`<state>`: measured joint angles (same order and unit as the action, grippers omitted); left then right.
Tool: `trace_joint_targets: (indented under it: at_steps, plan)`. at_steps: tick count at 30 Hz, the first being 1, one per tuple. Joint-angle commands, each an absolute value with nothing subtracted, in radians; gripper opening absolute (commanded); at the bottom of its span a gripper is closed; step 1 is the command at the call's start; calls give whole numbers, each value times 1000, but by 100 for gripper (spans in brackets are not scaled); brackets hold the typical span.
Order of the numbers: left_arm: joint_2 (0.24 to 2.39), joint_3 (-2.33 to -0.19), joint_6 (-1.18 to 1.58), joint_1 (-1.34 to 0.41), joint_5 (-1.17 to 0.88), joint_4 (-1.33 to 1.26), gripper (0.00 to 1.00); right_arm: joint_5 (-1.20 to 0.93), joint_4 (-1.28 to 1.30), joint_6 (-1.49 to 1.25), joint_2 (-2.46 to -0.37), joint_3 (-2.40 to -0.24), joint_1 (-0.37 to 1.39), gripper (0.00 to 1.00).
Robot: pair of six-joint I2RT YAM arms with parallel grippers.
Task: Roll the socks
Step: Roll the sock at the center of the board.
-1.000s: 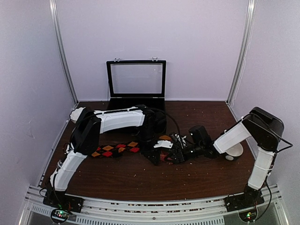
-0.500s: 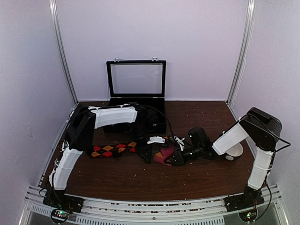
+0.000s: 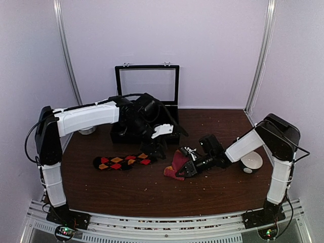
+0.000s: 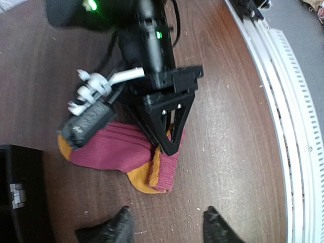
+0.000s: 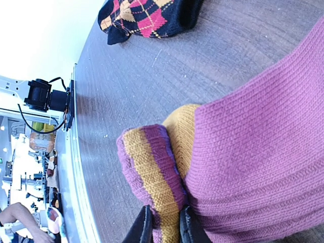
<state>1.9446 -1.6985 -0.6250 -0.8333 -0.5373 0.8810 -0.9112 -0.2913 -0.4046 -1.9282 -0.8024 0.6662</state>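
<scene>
Right claw point(image 5: 163, 225) pinched the pink sock point(image 3: 178, 161) by its folded end; left claw point(image 4: 167, 227) hung released above. Argyle sock point(image 3: 124, 161) lay at nine o'clock. Rolling seemed barely started; next, turning that fold onward.

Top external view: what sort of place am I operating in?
Probably a lab robot booth: plain pale walls framed by metal posts, a dark wooden table, and a slotted rail along its near edge.
</scene>
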Motion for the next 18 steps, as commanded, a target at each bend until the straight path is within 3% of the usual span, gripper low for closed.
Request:
trace_joint_targets:
  at_steps: [1, 9, 18]
  plan:
    - [2060, -1675, -694, -849, -575, 834, 44, -737, 25, -397, -2030, -772, 666, 20]
    - [2111, -1640, -737, -870, -534, 715, 45, -746, 13, -422, -2081, -787, 652, 21]
    - [2199, -1714, -724, -899, -493, 750, 48, -759, 15, -410, -2083, -797, 649, 21]
